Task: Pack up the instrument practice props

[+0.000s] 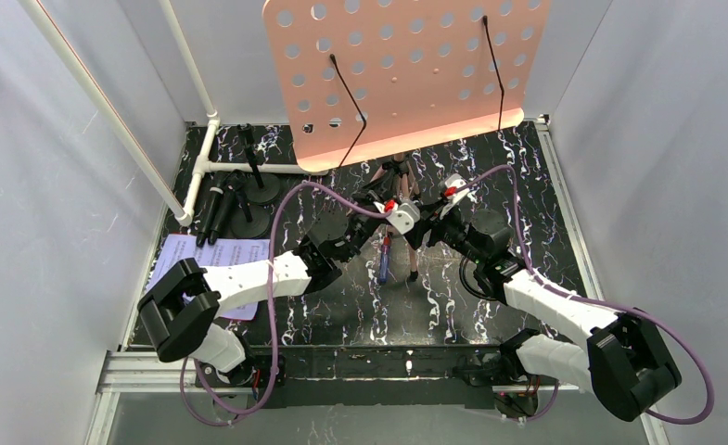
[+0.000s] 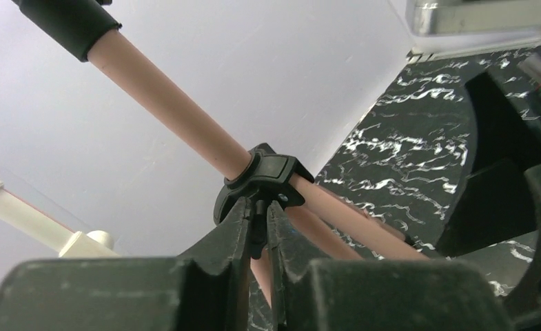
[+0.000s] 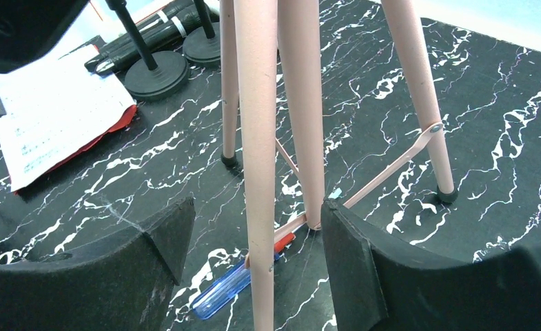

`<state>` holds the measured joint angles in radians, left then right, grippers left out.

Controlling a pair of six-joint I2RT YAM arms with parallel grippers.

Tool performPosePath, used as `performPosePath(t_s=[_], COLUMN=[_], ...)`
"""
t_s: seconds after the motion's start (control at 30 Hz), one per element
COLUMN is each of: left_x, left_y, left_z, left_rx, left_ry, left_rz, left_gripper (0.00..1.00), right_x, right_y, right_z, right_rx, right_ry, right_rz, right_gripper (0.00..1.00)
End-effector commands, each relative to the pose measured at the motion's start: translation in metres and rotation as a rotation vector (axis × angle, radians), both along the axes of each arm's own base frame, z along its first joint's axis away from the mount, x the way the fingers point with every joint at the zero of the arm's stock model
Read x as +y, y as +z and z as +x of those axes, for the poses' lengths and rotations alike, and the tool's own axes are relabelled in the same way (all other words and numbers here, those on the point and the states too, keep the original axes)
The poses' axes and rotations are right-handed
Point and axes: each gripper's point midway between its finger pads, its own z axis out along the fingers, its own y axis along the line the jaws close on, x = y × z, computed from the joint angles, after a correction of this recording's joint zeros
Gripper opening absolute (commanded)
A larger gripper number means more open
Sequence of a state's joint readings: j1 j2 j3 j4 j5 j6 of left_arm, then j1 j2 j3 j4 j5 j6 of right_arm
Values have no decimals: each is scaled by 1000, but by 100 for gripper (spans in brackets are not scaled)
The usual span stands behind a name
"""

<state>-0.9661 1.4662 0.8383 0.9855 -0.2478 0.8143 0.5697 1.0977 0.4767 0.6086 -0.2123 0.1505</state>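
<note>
While the pink music stand (image 1: 406,74) stands upright at the far middle of the table (image 1: 527,185), its legs splayed, the left gripper (image 2: 262,241) is closed on a small black knob on the stand's black collar (image 2: 260,181). The right gripper (image 3: 257,231) straddles one leg (image 3: 259,138), jaws wide and not touching it. Bare tabletop lies to the right; the microphones (image 1: 235,199) and sheets (image 1: 213,260) sit at the left.
</note>
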Motion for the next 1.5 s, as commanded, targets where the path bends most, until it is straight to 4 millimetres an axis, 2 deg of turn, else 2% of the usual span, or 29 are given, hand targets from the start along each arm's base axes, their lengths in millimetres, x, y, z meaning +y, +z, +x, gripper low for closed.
performPosePath(t_s=[0.0, 0.23, 0.43, 0.57, 0.67, 0.83, 0.9, 1.03, 1.2, 1.3, 1.4, 1.47], left_x=[5, 14, 29, 31, 30, 30, 31, 36, 21, 16, 25, 40], left_y=[26, 21, 19, 15, 14, 16, 17, 16, 16, 14, 11, 10], left_z=[-1, 1, 3, 1, 0, 1, 0, -2, -19, -31, -35, -31], left_rx=[7, 208, 426, 555, 609, 626, 627, 630, 655, 649, 631, 617], left_ry=[10, 44, 124, 140, 137, 157, 158, 165, 39, -25, -17, 46], left_rz=[-113, -259, -535, -709, -789, -799, -796, -803, -729, -662, -655, -701], left_gripper=[0, 1, 3, 6, 17, 37, 41, 46, 55, 57, 57, 57], right_x=[1, 1, 2, 2, 2, 1, 0, 0, 2, 4, 6, 8], right_y=[14, 12, 11, 11, 12, 12, 12, 12, 9, 7, 5, 4], right_z=[3, 4, 4, 4, 4, 3, 3, 4, 5, 4, 3, 3], right_rx=[-60, -55, -49, -46, -45, -48, -48, -47, -41, -41, -38, -33], right_ry=[5, 1, 1, 2, 1, -2, -3, -5, -1, 13, 22, 30], right_rz=[21, 17, 20, 21, 23, 21, 20, 21, 17, 20, 23, 24], right_gripper=[75, 75, 75, 75, 75, 75, 75, 75, 75, 75, 74, 74])
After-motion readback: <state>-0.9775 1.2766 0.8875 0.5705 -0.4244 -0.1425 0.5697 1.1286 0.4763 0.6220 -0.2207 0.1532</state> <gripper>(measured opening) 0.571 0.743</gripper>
